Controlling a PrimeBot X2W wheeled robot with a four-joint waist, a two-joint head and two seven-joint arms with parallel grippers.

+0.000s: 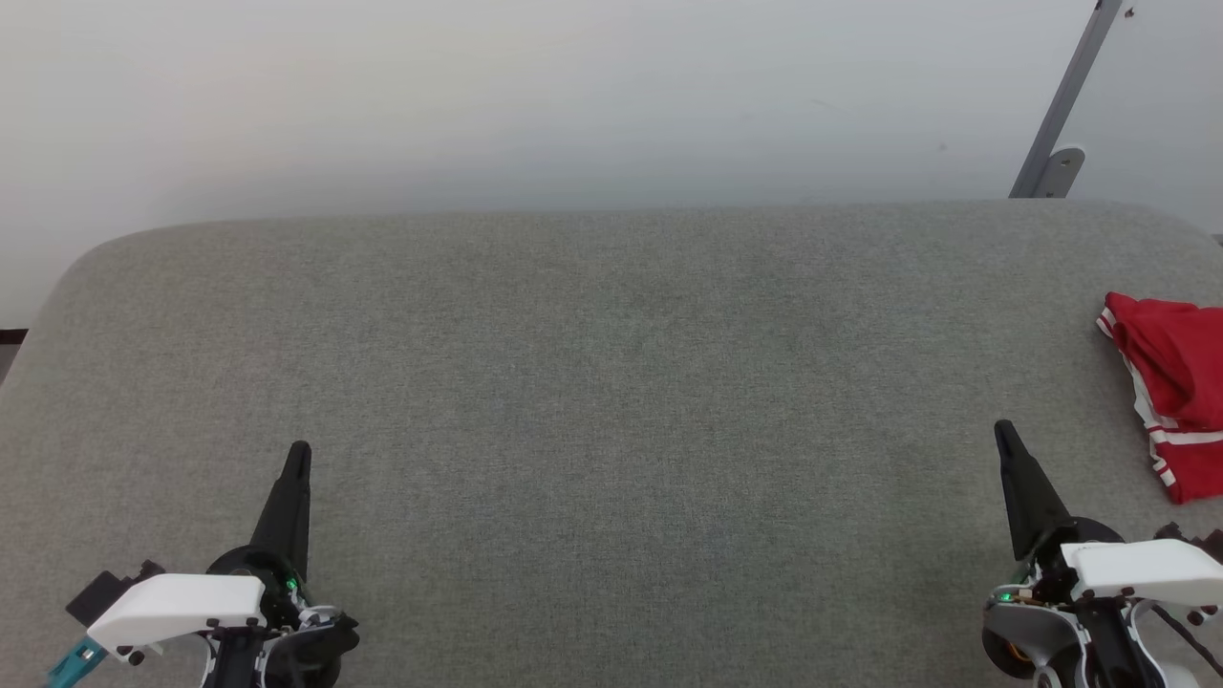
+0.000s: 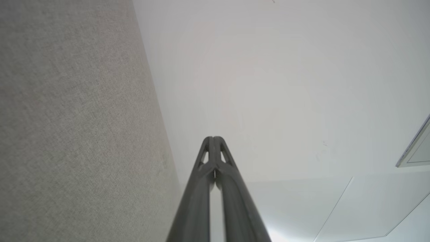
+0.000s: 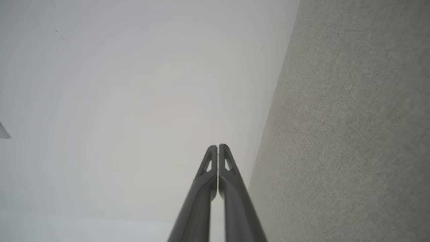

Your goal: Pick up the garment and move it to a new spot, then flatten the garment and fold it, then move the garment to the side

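Stretching across most of the head view, a grey fabric-covered surface (image 1: 611, 430) with rounded far corners meets a pale wall (image 1: 573, 96). The garment (image 1: 1170, 382), red with white-striped trim, lies in a compact heap at the surface's far right edge. The frame cuts part of it off, so it cannot be told whether it is neatly folded or merely bunched. Lying so, it fits either a shirt waiting to be picked up or one already folded and set aside. The left gripper (image 1: 300, 454) rests low at the left. The right gripper (image 1: 1003, 435) rests low at the right, near the garment but apart from it. Both are clenched on nothing, fingers pressed together. Doing well here probably means first bringing the whole garment into view, since its layers decide everything after.
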